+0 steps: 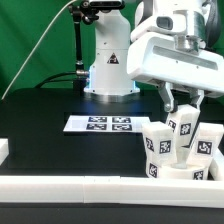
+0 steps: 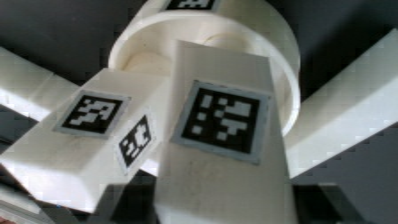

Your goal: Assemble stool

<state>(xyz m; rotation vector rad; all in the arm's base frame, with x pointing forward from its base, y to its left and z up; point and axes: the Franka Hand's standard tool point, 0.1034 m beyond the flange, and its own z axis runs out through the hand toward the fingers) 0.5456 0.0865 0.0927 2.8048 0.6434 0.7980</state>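
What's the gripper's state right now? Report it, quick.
Gripper: jaws closed, holding one white stool leg.

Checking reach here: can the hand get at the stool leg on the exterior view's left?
Probably not yet: the hand is shut on the middle leg; the leftmost leg stands unobstructed beside it.
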